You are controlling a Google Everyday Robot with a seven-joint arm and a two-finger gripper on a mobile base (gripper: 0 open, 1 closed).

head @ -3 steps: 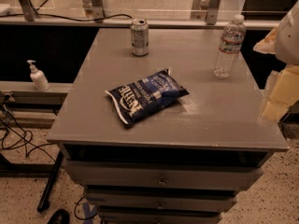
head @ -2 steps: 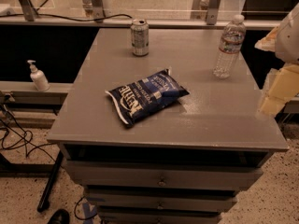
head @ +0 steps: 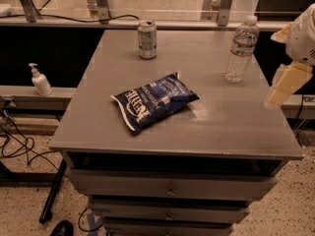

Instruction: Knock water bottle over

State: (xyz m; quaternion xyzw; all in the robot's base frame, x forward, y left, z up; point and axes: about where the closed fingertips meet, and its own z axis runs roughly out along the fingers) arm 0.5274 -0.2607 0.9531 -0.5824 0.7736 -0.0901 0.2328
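The water bottle (head: 241,49) is a slim clear ribbed bottle with a white cap and a narrow label band. It stands upright near the far right corner of the grey table (head: 231,122). My gripper (head: 286,85) hangs at the right edge of the view, over the table's right side. It is to the right of the bottle, nearer the camera, and apart from it. Its pale fingers point down and to the left.
A silver soda can (head: 146,39) stands at the far middle of the table. A blue chip bag (head: 153,101) lies in the middle. A small white pump dispenser (head: 39,80) sits on a low ledge to the left. Drawers are below the tabletop; cables lie on the floor at left.
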